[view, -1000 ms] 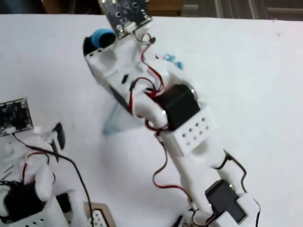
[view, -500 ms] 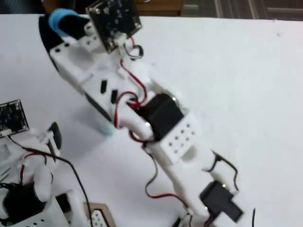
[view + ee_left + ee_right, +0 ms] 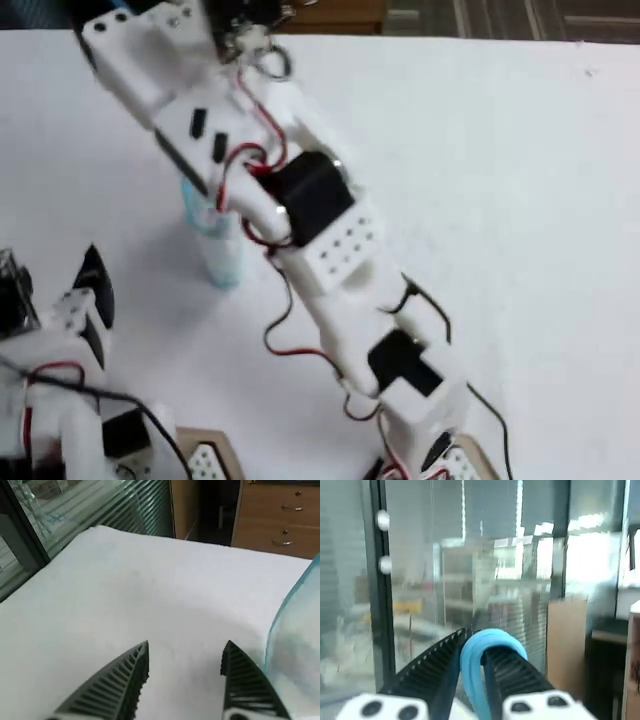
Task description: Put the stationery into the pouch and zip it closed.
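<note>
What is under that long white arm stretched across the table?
A see-through bluish pouch shows beneath the arm, over the white table. The arm covers the pouch's upper part, so how it is held and what it contains cannot be seen.

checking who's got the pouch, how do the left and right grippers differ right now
The left gripper is open and empty; the right gripper is shut on a blue loop. The left gripper sits low over the white table beside the translucent pouch; the right gripper points off the table toward the windows. Both have black ribbed fingers.
</note>
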Action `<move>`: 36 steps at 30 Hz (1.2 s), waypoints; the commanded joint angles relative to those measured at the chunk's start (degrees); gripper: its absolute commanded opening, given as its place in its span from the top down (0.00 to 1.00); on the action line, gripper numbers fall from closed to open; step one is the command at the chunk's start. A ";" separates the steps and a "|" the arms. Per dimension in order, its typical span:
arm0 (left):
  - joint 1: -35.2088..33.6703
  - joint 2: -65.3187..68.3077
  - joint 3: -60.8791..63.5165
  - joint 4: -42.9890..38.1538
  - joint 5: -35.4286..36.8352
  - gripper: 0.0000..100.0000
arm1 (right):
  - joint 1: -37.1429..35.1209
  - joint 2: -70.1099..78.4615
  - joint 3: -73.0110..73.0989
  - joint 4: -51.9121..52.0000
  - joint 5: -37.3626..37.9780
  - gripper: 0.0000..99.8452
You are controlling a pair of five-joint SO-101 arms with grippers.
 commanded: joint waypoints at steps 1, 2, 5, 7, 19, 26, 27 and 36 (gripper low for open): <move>0.75 0.31 -5.27 2.20 0.00 0.75 | 1.54 0.40 -8.09 -0.84 0.88 0.98; 1.36 0.31 -5.63 2.73 0.00 0.75 | 1.63 0.40 -8.53 -1.01 1.49 0.98; 5.23 0.13 -6.15 5.54 0.00 0.75 | 1.63 0.22 -9.41 -1.27 3.96 0.98; 8.04 0.13 -6.15 6.86 0.00 0.75 | 1.54 -0.66 -9.41 -1.27 5.89 0.98; 16.48 0.40 -5.63 7.56 3.69 0.75 | 1.80 -0.48 -7.12 10.95 11.69 0.98; 18.33 0.48 0.26 6.15 3.34 0.75 | 1.71 -0.48 -10.37 11.30 11.52 0.98; 18.33 0.48 0.97 5.54 3.34 0.75 | 1.19 -0.66 -11.34 11.30 11.78 0.98; 19.03 0.48 -5.98 7.21 3.69 0.75 | 0.57 -1.01 -13.54 11.82 11.96 0.98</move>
